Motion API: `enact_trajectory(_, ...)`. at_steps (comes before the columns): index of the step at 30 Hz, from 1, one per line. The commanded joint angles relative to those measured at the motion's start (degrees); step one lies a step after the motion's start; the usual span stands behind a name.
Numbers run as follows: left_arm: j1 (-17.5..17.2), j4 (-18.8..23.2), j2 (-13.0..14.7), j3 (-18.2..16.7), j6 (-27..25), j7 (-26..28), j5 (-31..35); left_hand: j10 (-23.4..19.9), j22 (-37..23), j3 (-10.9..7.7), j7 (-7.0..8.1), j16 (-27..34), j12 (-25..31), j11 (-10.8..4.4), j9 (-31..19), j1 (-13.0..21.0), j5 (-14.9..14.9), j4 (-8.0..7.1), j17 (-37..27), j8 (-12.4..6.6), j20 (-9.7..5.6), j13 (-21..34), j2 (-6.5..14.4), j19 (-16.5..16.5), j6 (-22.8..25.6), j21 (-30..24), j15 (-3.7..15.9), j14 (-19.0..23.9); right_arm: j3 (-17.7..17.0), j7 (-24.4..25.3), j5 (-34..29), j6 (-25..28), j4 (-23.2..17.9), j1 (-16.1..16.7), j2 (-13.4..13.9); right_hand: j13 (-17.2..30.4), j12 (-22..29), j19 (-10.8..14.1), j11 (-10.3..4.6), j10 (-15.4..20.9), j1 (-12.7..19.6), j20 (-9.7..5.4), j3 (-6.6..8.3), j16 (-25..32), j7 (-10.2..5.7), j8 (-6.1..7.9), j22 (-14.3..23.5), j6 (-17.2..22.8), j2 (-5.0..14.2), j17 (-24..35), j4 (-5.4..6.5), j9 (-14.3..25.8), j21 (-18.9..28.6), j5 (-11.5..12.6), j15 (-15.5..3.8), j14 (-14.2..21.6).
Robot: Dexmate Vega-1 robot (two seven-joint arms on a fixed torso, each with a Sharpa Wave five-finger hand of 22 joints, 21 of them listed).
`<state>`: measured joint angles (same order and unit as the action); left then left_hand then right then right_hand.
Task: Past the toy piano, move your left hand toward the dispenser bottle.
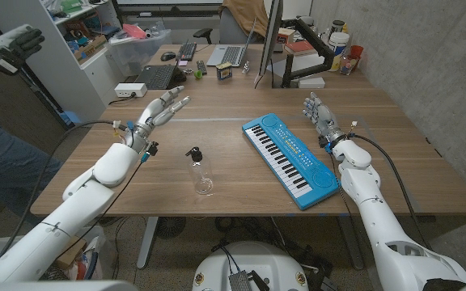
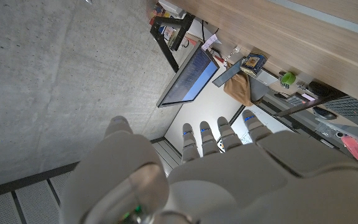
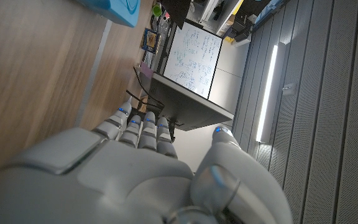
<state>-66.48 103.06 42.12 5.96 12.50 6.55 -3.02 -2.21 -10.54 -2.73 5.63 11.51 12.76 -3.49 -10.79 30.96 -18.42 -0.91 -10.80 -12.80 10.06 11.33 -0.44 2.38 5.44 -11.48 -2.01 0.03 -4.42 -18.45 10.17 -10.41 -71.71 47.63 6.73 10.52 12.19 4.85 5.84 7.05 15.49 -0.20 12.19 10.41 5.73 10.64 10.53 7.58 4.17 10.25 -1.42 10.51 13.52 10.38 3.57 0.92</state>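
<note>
— Where's the clear plastic dispenser bottle with the black pump (image 1: 201,173)?

— Upright on the wooden surface (image 1: 217,137), left of the blue toy piano (image 1: 290,158).

— The left robot hand (image 1: 159,111)?

— Empty, fingers spread, apart from it; probably not yet reaching. The right robot hand (image 1: 320,118) is empty too.

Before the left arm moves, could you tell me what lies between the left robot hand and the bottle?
Only bare table: the head view shows nothing between the left robot hand and the bottle.
</note>
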Motion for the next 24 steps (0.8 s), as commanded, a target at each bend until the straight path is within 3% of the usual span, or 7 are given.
enact_trajectory(1, 0.4, 2.1, 1.7, 0.7, -1.3, 0.7, 3.7, -0.2, -0.1, -0.08, 0.30, 0.1, 0.2, -0.38, -0.2, 0.6, 0.0, 0.22, -0.2, -0.18, 0.43, 0.3, 0.1, -0.3, 0.3, -0.5, -0.19, 0.2, -0.2, -0.6, 0.1, -0.4, 1.0, -1.0, 0.2, 0.1, 0.0, 0.5, 0.32, 0.4, -0.5, 0.09, 0.00, 0.2, -0.12, 0.35, 0.1, 0.2, 0.12, 0.1, -0.18, 0.1, -0.3, 0.2, 0.12, 0.5)
enact_trajectory(16, 0.5, 4.5, 4.0, 1.5, -0.9, -2.0, 5.6, -0.4, -0.2, -0.03, 0.14, 0.0, 0.3, -0.41, -0.2, 1.0, 0.1, 0.37, -0.2, -0.06, 0.65, 0.3, 0.2, -0.3, 0.6, -0.5, -0.18, 0.3, -0.4, -1.4, 0.2, -1.2, 2.9, -2.5, 0.2, 0.1, -0.1, 0.5, 0.30, 0.4, -0.5, 0.17, -0.05, 0.2, -0.24, 0.33, 0.1, 0.2, 0.12, 0.1, -0.21, 0.1, -0.5, 0.2, 0.18, 0.5)
enact_trajectory(24, -1.1, 7.4, 5.9, 0.8, -2.7, -2.4, 7.9, -0.2, -0.2, 0.01, 0.16, 0.1, 0.2, -0.31, -0.2, 1.2, 0.2, 0.40, -0.2, 0.06, 0.72, 0.4, 0.3, -0.3, 0.5, -0.5, -0.28, 0.4, -0.4, -1.7, 0.2, -1.3, 3.1, -2.7, 0.1, 0.1, 0.0, 0.5, 0.33, 0.4, -0.6, 0.20, -0.08, 0.2, -0.24, 0.33, 0.1, 0.2, 0.13, 0.1, -0.21, 0.1, -0.5, 0.2, 0.20, 0.6)
